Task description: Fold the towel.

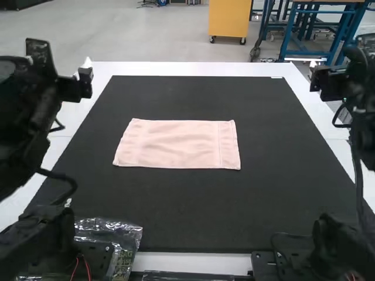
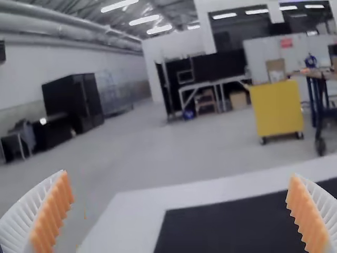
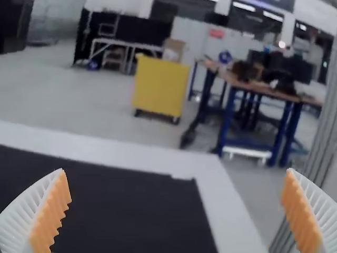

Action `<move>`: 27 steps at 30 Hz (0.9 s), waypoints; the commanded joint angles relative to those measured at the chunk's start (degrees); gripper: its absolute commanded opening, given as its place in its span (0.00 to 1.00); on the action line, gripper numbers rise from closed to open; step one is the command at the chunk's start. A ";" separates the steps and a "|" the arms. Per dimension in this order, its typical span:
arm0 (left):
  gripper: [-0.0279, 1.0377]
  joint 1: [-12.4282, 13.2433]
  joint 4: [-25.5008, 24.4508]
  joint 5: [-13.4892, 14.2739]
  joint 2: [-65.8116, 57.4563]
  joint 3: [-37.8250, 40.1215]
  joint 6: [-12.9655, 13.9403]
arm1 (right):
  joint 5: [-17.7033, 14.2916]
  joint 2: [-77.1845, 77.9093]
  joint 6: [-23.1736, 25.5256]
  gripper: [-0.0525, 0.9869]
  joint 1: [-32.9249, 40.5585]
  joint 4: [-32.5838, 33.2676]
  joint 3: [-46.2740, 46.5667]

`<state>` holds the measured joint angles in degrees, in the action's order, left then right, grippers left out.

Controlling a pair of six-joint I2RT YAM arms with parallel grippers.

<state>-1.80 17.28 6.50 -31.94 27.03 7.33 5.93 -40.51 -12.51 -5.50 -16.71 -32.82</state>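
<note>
The pink towel (image 1: 179,144) lies flat as a neat rectangle near the middle of the black mat, its long side running left to right; a seam runs near its right edge. Over the left border of the table is my left gripper (image 1: 85,69), well away from the towel. My right gripper (image 1: 314,70) is over the right border, also apart from it. In the left wrist view the left gripper (image 2: 181,211) stands wide open with nothing between its pads. The right gripper (image 3: 176,211), seen from its own wrist, is likewise wide open and holds nothing.
The black mat (image 1: 269,199) covers most of the white table (image 1: 193,68) and surrounds the towel on all sides. Clear plastic packaging (image 1: 120,234) lies at the near left, by the left arm's base. Dark cables hang beside both arms.
</note>
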 commanded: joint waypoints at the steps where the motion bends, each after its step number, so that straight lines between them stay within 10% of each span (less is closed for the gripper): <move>1: 0.92 1.45 -1.02 -3.51 -12.97 6.72 -7.33 | 2.24 -10.73 10.05 0.93 -0.13 2.65 -4.97; 9: 0.92 5.85 -3.74 -5.36 -25.62 8.92 -8.92 | 10.77 -30.86 17.87 0.92 0.58 9.68 -5.50; 15: 0.93 4.97 -12.36 -5.98 -25.54 6.02 -8.12 | 10.85 -32.09 16.73 0.92 1.28 4.84 -2.95; 27: 0.92 12.00 -4.53 -20.04 -42.85 2.68 -7.68 | 9.27 -39.20 14.01 0.93 14.64 0.01 -3.48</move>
<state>9.50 11.07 -9.04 -71.31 29.23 -0.30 15.22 -77.80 1.91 6.85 -15.33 -35.24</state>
